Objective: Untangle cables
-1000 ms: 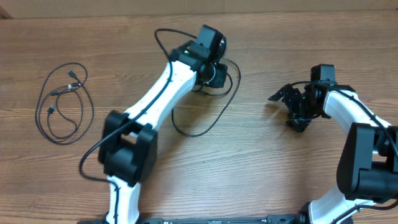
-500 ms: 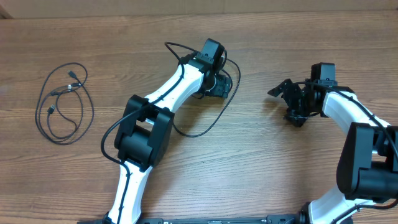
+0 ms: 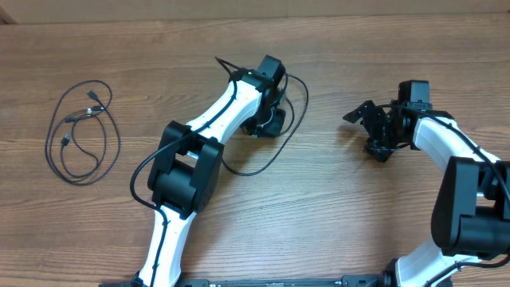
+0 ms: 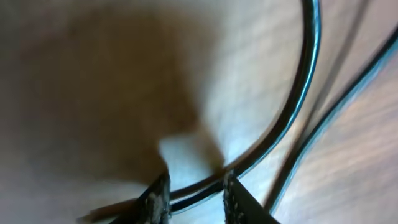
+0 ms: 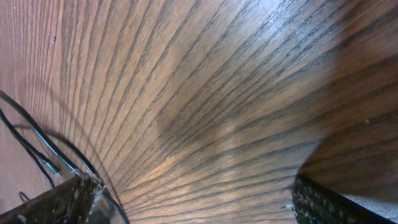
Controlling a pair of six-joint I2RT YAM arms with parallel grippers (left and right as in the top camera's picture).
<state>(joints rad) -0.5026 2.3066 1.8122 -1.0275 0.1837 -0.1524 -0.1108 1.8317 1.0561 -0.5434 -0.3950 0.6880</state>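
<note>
One thin black cable (image 3: 80, 132) lies coiled at the far left of the table, apart from both arms. A second black cable (image 3: 280, 149) loops around the head of my left arm in the middle. My left gripper (image 3: 268, 124) points down onto that loop. In the left wrist view its jaws (image 4: 194, 199) are drawn in narrow, with one strand of the cable (image 4: 309, 93) crossing between the fingertips. My right gripper (image 3: 368, 135) hovers to the right, wide open and empty (image 5: 199, 208), over bare wood. Cable strands (image 5: 30, 142) show at the left edge of its view.
The wooden table (image 3: 335, 215) runs under everything. The left arm's white links (image 3: 209, 119) stretch diagonally from the front edge. The right arm (image 3: 458, 159) curves in from the right front corner.
The left arm swung and its gripper shifted slightly down-left on the middle cable, opening slightly. The cable's loop kept about the same shape on the right. The right arm stayed put.
</note>
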